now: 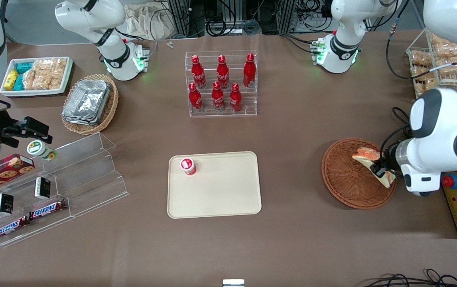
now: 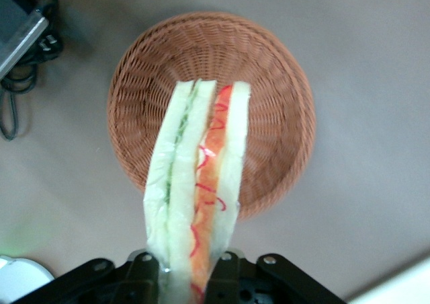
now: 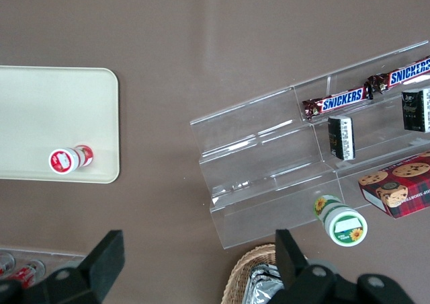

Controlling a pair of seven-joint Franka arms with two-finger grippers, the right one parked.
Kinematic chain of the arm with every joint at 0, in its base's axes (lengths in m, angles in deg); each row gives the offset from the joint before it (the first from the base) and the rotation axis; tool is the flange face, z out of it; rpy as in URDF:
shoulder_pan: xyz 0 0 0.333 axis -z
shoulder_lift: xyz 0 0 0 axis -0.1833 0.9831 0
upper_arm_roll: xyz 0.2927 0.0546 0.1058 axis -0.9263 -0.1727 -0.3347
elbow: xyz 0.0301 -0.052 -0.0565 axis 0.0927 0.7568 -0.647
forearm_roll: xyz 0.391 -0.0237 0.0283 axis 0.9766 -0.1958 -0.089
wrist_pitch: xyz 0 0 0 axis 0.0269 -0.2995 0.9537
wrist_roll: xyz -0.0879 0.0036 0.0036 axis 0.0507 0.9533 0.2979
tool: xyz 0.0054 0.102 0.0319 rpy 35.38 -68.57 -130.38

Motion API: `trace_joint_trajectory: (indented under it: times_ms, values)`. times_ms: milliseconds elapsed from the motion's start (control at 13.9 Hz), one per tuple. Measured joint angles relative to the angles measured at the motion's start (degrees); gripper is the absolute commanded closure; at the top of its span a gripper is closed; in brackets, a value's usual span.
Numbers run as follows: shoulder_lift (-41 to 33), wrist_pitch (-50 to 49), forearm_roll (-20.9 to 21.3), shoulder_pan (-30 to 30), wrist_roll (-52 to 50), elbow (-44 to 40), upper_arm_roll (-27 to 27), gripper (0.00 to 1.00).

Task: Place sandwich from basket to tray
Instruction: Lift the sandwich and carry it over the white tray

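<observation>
Now the gripper point(image 1: 381, 169) is clamped on the sandwich point(image 1: 368, 155), hanging above the basket point(image 1: 348, 179); it looks soft and light, the wrap slippery. Tray point(image 1: 220, 199) waits at nine o'clock.

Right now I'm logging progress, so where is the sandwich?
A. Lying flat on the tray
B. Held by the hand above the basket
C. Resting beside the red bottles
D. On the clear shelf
B: the hand is shut on the sandwich, which hangs above the basket.
</observation>
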Motion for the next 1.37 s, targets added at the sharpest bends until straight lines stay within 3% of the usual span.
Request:
trace_joint_trajectory:
  times_ms: [216, 649, 1009, 1369]
  values:
    - [-0.54, -4.82, 0.09, 0.18, 3.25, -7.49, 5.80, 1.00]
    - [3.18, -0.30, 0.34, 2.10, 12.11, -7.44, 18.31, 1.00]
    - [13.99, 9.54, 10.40, 13.22, 11.13, -6.54, 18.61, 1.00]
    - [23.43, 17.94, 16.91, 17.35, 8.58, -6.58, 18.40, 1.00]
